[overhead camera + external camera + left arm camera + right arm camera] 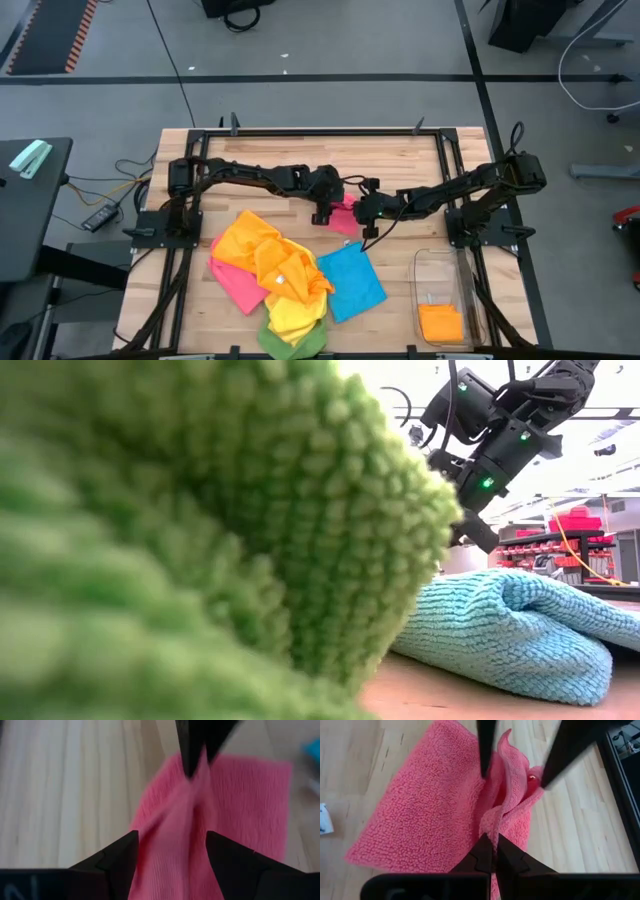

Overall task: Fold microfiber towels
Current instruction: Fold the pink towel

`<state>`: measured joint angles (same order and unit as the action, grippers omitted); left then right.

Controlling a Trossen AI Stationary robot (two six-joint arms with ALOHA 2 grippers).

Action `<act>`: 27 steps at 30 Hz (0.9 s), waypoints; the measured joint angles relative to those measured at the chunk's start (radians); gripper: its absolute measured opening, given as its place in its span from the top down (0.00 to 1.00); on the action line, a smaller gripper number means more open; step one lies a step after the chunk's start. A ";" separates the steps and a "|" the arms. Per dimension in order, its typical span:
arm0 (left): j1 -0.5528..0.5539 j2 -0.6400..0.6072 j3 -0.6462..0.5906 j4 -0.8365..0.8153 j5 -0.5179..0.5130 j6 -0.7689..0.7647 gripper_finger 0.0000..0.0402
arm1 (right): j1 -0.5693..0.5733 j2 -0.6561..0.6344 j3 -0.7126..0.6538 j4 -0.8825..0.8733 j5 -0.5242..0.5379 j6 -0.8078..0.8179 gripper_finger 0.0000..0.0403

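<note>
The pink towel [430,805] lies near the middle of the table [400,150], at about 1 o'clock from the pile of towels [275,285]. It looks soft, light and floppy (grab an edge or corner). The right gripper [492,851] pinches its raised fold. The left gripper [172,851] stands spread wide around it.

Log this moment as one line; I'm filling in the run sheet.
step: folding pink towel | left hand: open, astride fold | right hand: pinching towel | clear bin: holds folded orange towel
</note>
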<state>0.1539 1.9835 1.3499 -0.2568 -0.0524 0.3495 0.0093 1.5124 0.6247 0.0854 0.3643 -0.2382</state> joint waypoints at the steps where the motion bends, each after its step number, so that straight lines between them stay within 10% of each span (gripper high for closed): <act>1: 0.000 0.000 0.000 -0.004 -0.008 0.002 0.40 | 0.000 0.000 0.000 0.002 -0.005 0.000 0.96; 27: 0.030 0.006 0.001 -0.083 -0.120 0.054 0.57 | 0.001 0.000 0.000 -0.001 -0.054 -0.038 0.96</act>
<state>0.1841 1.9900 1.3506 -0.3401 -0.1720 0.4034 0.0101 1.5124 0.6247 0.0843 0.3102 -0.2765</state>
